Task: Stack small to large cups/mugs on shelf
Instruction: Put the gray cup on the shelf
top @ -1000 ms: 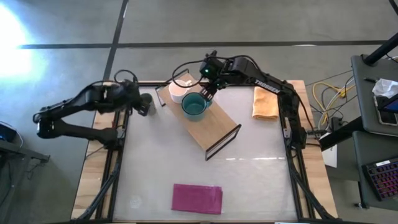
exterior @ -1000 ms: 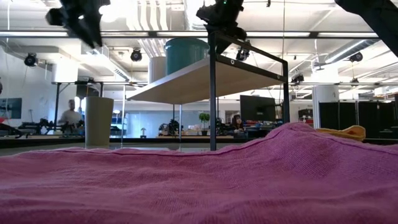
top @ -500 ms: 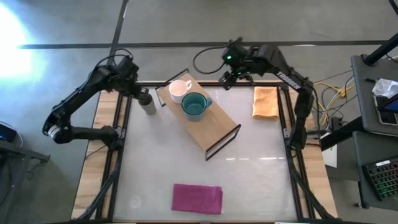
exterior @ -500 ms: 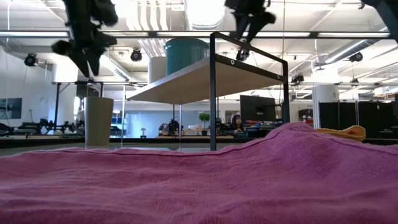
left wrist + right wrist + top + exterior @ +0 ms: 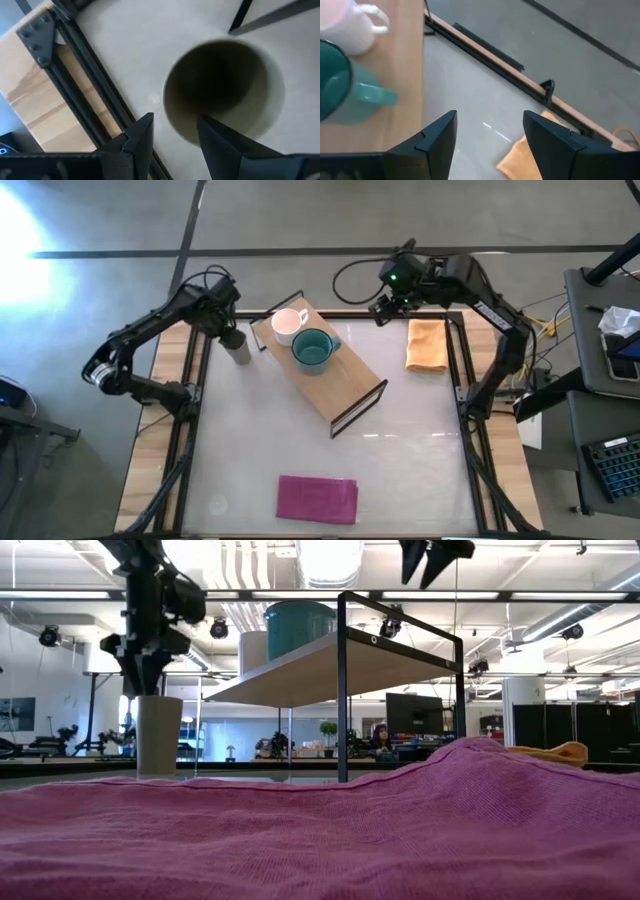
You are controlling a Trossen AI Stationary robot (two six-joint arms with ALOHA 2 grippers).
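Observation:
The olive-brown cup point(image 5: 238, 348) stands upright on the table just left of the shelf point(image 5: 345, 385); it also shows in the low view point(image 5: 159, 735). My left gripper point(image 5: 172, 135) is open right above the cup's rim point(image 5: 172, 112). One finger is over the cup's mouth and the other outside its wall, and I see no touch. The white mug point(image 5: 288, 324) and the teal mug point(image 5: 312, 350) stand side by side on the shelf board's far end. My right gripper point(image 5: 490, 132) is open and empty, high over the table's far edge point(image 5: 385, 308).
An orange cloth point(image 5: 427, 345) lies at the table's far right, below and beside my right gripper. A magenta cloth point(image 5: 317, 498) lies near the front edge and fills the low view's foreground. The shelf's black wire frame point(image 5: 342, 680) stands up at its near end.
My right gripper has drawn away from the teal mug, going up and toward the table's far right. The mug stays on the shelf. My left gripper has come down from high up onto the olive cup's rim.

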